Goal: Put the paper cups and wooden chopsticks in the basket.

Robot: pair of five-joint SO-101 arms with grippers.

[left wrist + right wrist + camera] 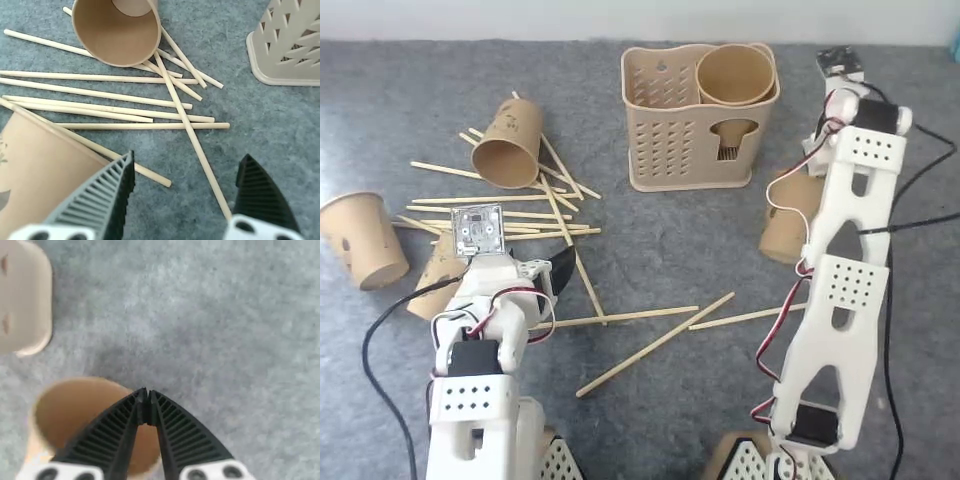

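Left fingers (100,195) spread wide above thin, stiff, roll-prone chopsticks (125,125) strewn at 9 o'clock on the counter (680,230), likely best pinched mid-length, as right fingers (115,435), pressed together, hang over a light, crushable paper cup (75,415) at 3 o'clock.

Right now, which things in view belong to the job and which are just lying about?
Job: basket, cup inside it, tipped cup on the sticks, cup at the left edge, cup under the left arm, cup beside the right arm, chopsticks.
Lying about: grey mat.
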